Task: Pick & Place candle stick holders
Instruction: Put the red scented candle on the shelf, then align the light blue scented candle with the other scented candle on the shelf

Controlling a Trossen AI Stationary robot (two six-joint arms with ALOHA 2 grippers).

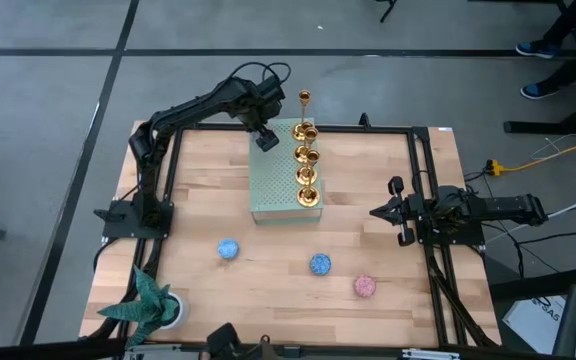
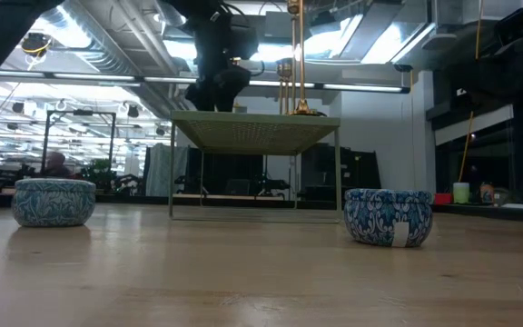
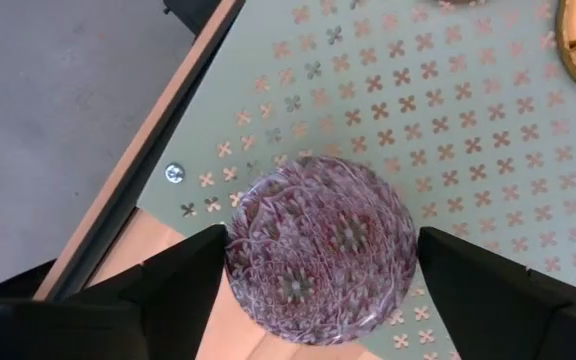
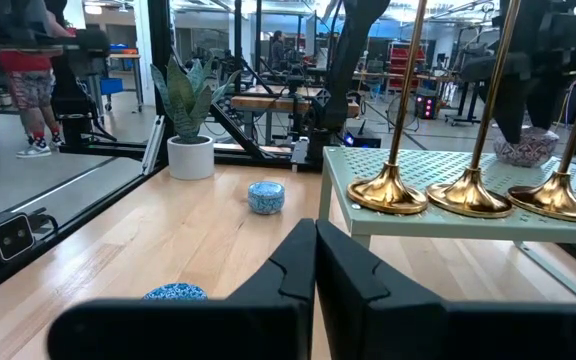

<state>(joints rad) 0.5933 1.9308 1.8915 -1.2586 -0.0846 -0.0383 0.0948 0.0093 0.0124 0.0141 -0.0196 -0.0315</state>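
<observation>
Several gold candle stick holders (image 1: 307,165) stand in a row by their round bases (image 4: 388,190) along the right side of a pale green perforated stand (image 1: 278,185). My left gripper (image 1: 266,138) hangs open over the stand's far left corner and points down. Its two fingers (image 3: 168,290) flank a round disc with a pink and purple pattern (image 3: 318,255). The disc lies flat on that corner of the stand (image 3: 448,120). My right gripper (image 1: 376,212) waits shut and level at the table's right edge, touching nothing. My left gripper has one finger on each side of the patterned disc's rim (image 3: 230,250), coming from above. Whether the fingers touch the rim, I cannot tell. The disc rests on the stand.
Two blue discs (image 1: 228,249) (image 1: 320,264) and a pink one (image 1: 365,286) lie on the wooden table near its front. A potted plant (image 1: 153,305) stands at the near left corner. Black frame rails (image 1: 420,180) run along the table's sides.
</observation>
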